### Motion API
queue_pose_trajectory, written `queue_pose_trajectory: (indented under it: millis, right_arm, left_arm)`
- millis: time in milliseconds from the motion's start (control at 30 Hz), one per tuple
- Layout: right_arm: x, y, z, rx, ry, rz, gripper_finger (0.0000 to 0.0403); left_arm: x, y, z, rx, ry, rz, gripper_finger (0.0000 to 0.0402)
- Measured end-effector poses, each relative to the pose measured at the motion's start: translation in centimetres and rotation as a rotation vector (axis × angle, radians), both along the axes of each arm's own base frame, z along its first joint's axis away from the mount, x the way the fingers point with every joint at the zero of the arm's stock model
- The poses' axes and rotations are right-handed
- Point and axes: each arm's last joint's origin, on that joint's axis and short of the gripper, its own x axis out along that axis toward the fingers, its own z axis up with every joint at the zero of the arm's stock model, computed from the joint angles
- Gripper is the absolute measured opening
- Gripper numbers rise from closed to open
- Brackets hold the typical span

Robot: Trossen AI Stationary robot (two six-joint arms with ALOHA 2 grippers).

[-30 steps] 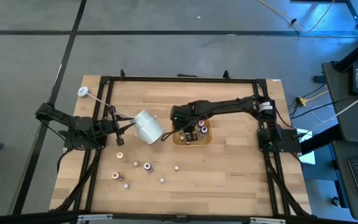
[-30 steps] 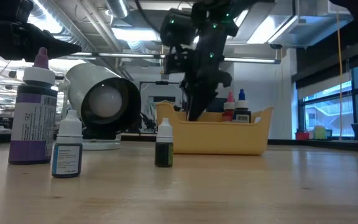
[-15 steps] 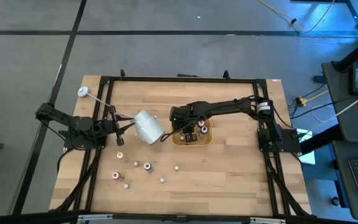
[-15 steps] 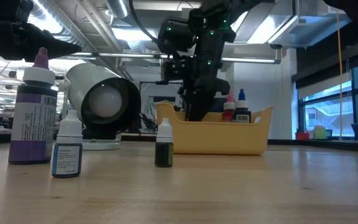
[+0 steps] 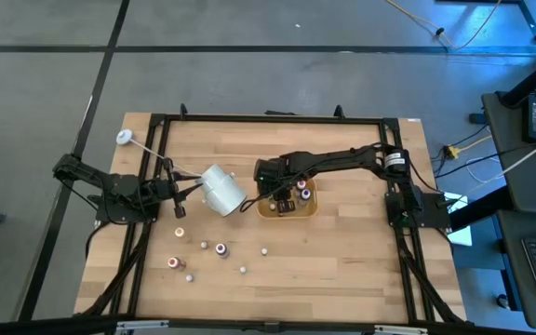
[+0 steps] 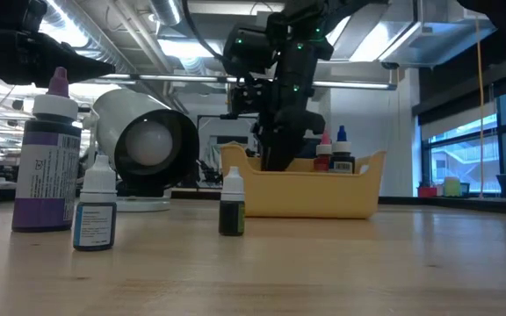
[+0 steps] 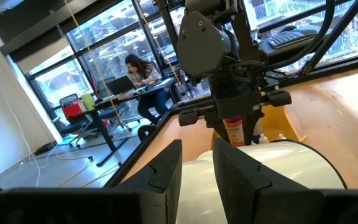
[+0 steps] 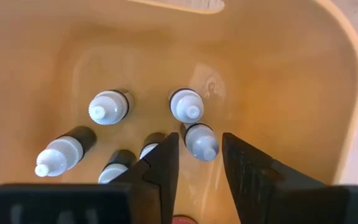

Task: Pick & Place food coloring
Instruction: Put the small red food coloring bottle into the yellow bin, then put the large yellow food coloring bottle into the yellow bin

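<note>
Food coloring bottles (image 8: 188, 124) stand beneath right fingers (image 8: 160, 163), apart.

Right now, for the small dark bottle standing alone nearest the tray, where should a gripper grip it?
Probably across the dark body, fingers coming straight down past the white cap. The bottle stands upright, apart from the yellow tray, with open table around it.

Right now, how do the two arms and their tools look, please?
Both arms are dark, nearly black, built of slim jointed segments. The right arm carries small green lights near its wrist and a silver ring at its elbow. The right tool has two flat, dark, wedge-shaped fingers; the left tool has the same.
</note>
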Motion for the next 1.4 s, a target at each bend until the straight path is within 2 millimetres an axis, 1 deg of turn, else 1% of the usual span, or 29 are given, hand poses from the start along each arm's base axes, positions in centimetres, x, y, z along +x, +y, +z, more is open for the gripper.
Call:
queue_pose_trajectory:
  millis: [67, 133, 167, 267, 300, 400, 500, 667, 733, 833, 867, 933, 1033, 1133, 1267, 1400]
  right_arm:
    - [0.0, 0.0, 0.1, -0.01, 0.001, -0.002, 0.0126]
    - [0.0, -0.1, 0.6, -0.031, 0.01, -0.009, 0.0126]
    - [0.0, -0.1, 1.3, -0.032, 0.009, -0.011, 0.0126]
    - [-0.4, 0.1, 4.4, -0.018, -0.032, -0.039, 0.0126]
    - [-0.9, 0.4, 5.6, -0.014, -0.053, -0.054, 0.0126]
    - [-2.8, 1.5, 8.4, 0.012, -0.089, -0.104, 0.0126]
    - [-5.5, 3.3, 10.0, 0.04, -0.158, -0.128, 0.0126]
    - [-10.1, 6.9, 9.3, 0.126, -0.349, -0.132, 0.0126]
    - [-11.8, 7.9, 9.1, 0.175, -0.428, -0.141, 0.0126]
    - [-13.8, 9.2, 8.5, 0.236, -0.523, -0.128, 0.0126]
    - [-14.3, 9.5, 8.3, 0.251, -0.557, -0.112, 0.0126]
    - [-15.2, 10.1, 8.3, 0.278, -0.622, -0.079, 0.0126]
    - [-16.3, 10.3, 8.0, 0.288, -0.648, -0.053, 0.0126]
    - [-17.0, 10.3, 8.0, 0.295, -0.652, -0.057, 0.0126]
    - [-16.9, 10.3, 7.8, 0.295, -0.647, -0.059, 0.0126]
    - [-16.9, 10.3, 7.7, 0.292, -0.638, -0.06, 0.0126]
  left_arm:
    - [0.0, 0.0, 0.0, 0.0, 0.0, 0.0, 0.0088]
    - [0.0, 0.0, 0.0, 0.0, 0.0, 0.0, 0.0088]
    - [0.0, 0.0, 0.0, 0.0, 0.0, 0.0, 0.0088]
    - [0.0, 0.0, 0.0, 0.0, 0.0, -0.001, 0.0088]
    - [0.0, 0.0, 0.0, 0.0, 0.0, -0.001, 0.0088]
    - [0.0, 0.0, 0.0, -0.011, -0.004, -0.003, 0.0088]
    - [0.0, 0.0, 0.0, -0.061, -0.021, -0.015, 0.0088]
    - [0.0, 0.0, 0.2, -0.136, -0.06, -0.02, 0.0088]
    - [0.0, 0.0, 0.3, -0.179, -0.085, -0.024, 0.0088]
    - [0.0, 0.0, 0.7, -0.182, -0.121, -0.033, 0.0088]
    - [-0.1, -0.1, 0.9, -0.186, -0.144, -0.059, 0.0088]
    - [-0.1, -0.3, 1.5, -0.185, -0.178, -0.168, 0.0088]
    - [-0.4, -0.6, 2.9, -0.179, -0.213, -0.316, 0.0088]
    - [-0.3, -0.7, 3.9, -0.197, -0.181, -0.321, 0.0088]
    - [0.4, -0.9, 6.4, -0.229, -0.038, -0.306, 0.0088]
    - [1.8, -1.7, 10.1, -0.278, 0.187, -0.299, 0.0088]
